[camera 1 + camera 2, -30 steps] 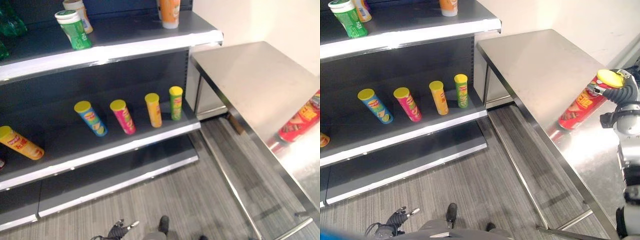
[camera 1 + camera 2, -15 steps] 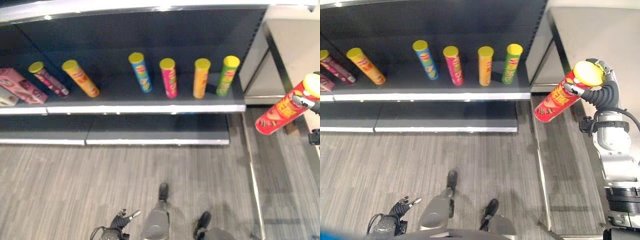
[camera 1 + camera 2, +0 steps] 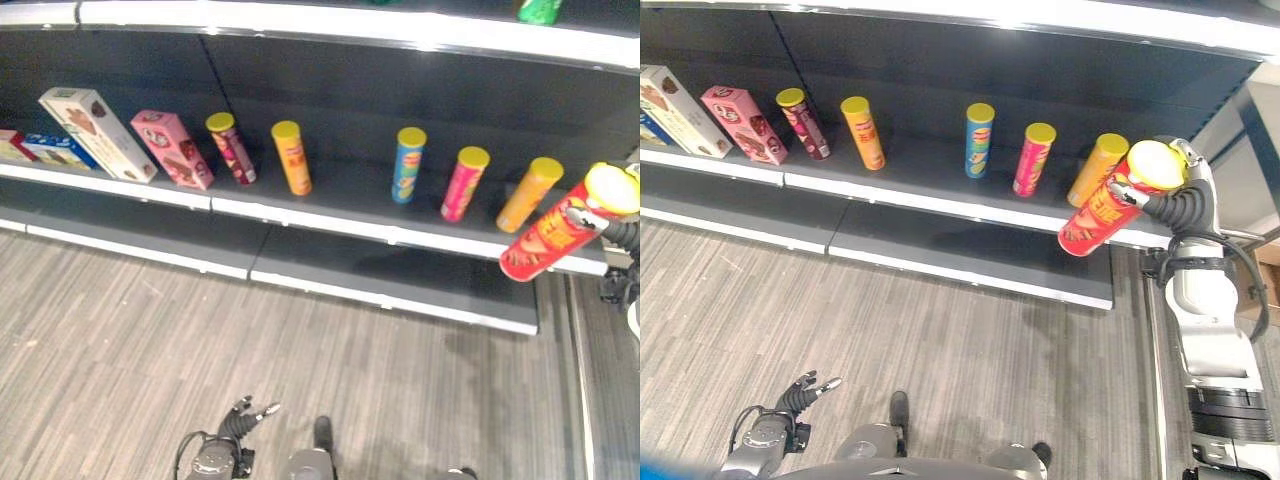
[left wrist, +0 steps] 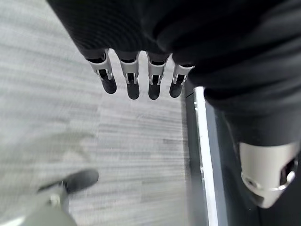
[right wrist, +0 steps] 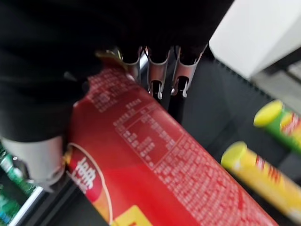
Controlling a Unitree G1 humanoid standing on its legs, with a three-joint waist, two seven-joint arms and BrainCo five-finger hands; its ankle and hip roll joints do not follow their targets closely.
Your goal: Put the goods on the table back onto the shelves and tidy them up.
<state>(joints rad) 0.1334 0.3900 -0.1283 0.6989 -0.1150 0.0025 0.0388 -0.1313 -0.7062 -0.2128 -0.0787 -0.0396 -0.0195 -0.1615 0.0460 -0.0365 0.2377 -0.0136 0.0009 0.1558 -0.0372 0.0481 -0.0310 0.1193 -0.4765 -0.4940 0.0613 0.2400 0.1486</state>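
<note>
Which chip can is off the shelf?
The red chip can: the right robot hand grips it near its yellow lid, tilted in the air, while the other cans stand on the shelf.

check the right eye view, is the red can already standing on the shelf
No, the red can is tilted in the air, gripped by the right hand in front of the shelf.

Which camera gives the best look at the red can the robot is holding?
The right eye view: the red can shows whole, tilted, in the right hand. The left eye view puts it at the frame edge; the right wrist view shows just its label.
</note>
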